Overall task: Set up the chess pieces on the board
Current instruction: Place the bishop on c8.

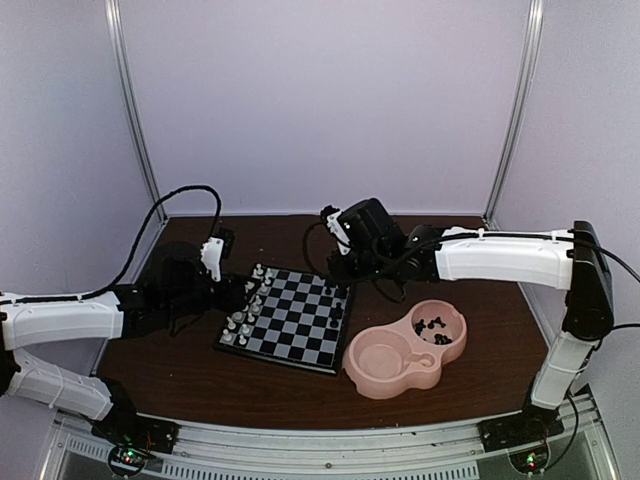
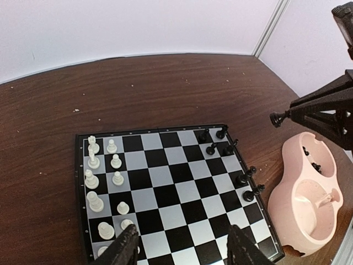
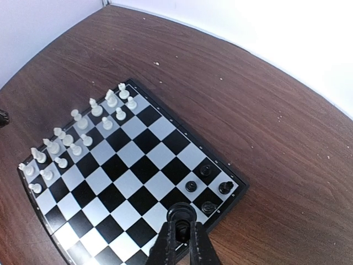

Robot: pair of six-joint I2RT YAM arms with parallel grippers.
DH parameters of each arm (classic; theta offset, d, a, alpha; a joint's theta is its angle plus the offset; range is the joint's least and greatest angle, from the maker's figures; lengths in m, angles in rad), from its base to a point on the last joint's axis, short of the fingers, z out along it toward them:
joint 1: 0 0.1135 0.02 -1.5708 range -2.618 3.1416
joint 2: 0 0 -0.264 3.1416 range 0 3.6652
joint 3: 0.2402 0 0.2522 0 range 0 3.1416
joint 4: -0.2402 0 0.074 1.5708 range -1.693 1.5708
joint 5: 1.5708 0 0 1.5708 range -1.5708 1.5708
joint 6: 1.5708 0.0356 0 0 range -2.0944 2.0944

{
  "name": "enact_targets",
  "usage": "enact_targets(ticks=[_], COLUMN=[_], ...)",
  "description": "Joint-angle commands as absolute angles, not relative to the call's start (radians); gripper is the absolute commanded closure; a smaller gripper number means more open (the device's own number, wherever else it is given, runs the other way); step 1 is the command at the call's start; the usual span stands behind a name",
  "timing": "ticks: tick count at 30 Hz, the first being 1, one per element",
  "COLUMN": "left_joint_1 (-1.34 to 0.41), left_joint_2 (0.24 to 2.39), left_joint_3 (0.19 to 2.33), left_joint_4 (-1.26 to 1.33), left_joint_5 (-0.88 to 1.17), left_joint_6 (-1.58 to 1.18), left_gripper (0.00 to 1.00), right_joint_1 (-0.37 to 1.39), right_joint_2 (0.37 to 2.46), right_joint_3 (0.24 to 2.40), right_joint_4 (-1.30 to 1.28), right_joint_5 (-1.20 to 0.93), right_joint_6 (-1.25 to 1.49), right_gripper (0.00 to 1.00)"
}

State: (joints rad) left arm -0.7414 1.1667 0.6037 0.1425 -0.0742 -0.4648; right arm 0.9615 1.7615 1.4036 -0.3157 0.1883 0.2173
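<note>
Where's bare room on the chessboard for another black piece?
Bare: the middle squares of the black-and-pale checked chessboard, between the white plastic chessmen and the black chessmen. Its near right corner, beside the pink double-bowl dish, is free too. White's edge is crowded.

board (image 1: 295, 325) left of dish (image 1: 385, 360) | chess pieces (image 1: 240, 322) on board, some in dish

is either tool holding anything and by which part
The right tool pinches a black chess piece by one end, the rest poking out; the left tool holds nothing.
</note>
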Motion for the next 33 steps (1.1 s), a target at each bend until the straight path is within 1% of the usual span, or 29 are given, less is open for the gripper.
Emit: enact_targets(ticks=[1, 7, 15, 33], left_joint_1=[-0.741, -0.741, -0.741, -0.741], left_joint_2=[1.151, 1.148, 1.145, 1.150], left_joint_3=[0.597, 0.597, 0.598, 0.598], left_joint_4=[0.195, 0.193, 0.191, 0.191], left_joint_5=[-0.085, -0.084, -0.078, -0.071], left_joint_6=[-0.451, -0.449, -0.451, -0.454], left_gripper=[0.45, 0.45, 0.45, 0.45], right_joint_1=[0.950, 0.937, 0.913, 0.884], right_joint_2=[1.746, 1.730, 1.782, 1.902], right_joint_3=[1.354, 1.321, 1.336, 1.387], right_joint_4=[-0.277, -0.273, -0.287, -0.335], right_joint_5=[0.236, 0.261, 0.275, 0.185], right_joint_6=[0.236, 0.232, 0.246, 0.282], right_gripper=[0.99, 0.99, 0.99, 0.99])
